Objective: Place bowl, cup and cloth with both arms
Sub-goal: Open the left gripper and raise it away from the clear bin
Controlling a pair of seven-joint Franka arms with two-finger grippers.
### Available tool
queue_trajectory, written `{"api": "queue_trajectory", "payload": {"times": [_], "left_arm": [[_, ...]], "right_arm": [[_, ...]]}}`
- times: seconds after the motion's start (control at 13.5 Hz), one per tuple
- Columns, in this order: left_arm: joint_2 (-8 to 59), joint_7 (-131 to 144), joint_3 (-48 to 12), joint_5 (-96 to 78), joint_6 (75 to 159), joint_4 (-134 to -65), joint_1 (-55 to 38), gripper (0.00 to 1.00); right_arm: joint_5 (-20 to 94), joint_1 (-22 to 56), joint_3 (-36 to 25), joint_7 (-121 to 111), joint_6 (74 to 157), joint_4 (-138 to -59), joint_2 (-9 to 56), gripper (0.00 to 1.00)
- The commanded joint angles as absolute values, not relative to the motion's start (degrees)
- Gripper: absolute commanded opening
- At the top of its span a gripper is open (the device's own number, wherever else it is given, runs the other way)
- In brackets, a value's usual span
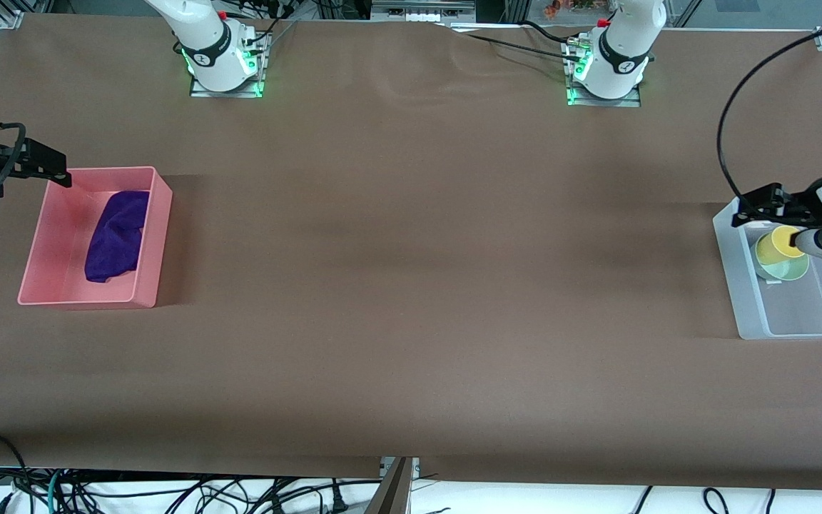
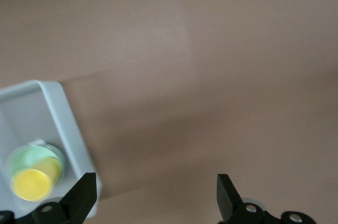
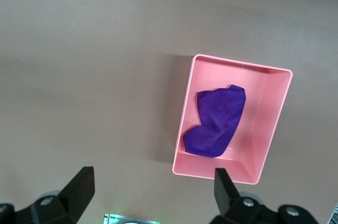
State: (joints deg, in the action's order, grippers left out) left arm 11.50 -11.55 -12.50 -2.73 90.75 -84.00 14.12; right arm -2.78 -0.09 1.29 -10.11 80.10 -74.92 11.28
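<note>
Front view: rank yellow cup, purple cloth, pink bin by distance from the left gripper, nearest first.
From the left gripper, open over the clear bin's rim:
1. Yellow cup, nested in the green bowl in that bin, just below the gripper.
2. Pink bin, at the right arm's end.
3. Purple cloth, inside the pink bin.

My robotics lab bench

My arm bases point(image 1: 222, 61) bolt onto a brown table point(image 1: 411, 285), loose cables point(image 1: 240, 496) hanging below.

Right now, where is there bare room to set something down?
The brown table lies bare between the pink bin and the clear bin. Crowded: the cloth fills much of the pink bin; the cup, nested in the bowl, sits under the left pincer.
</note>
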Motion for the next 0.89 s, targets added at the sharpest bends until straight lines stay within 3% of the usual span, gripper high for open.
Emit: {"api": "queue_trajectory", "payload": {"times": [0.0,0.15,0.22,0.81], "left_arm": [[3.1,-3.8,-3.2,-3.7,96.7,-94.9,4.7,1.00],[-3.5,-0.8,-3.2,-1.5,103.9,-104.9,3.4,1.00],[-4.8,-1.0,-3.2,-1.4,104.2,-106.4,3.0,1.00],[-4.6,-1.4,-3.3,1.9,101.3,-105.6,2.2,1.00]], "right_arm": [[-2.6,-0.5,1.5,-11.1,79.8,-73.6,11.8,1.00],[-2.6,-0.5,1.5,-11.1,79.8,-73.6,11.8,1.00],[-2.6,-0.5,1.5,-11.1,79.7,-73.6,11.9,1.00],[-2.6,-0.5,1.4,-11.1,79.7,-73.6,11.9,1.00]]}}
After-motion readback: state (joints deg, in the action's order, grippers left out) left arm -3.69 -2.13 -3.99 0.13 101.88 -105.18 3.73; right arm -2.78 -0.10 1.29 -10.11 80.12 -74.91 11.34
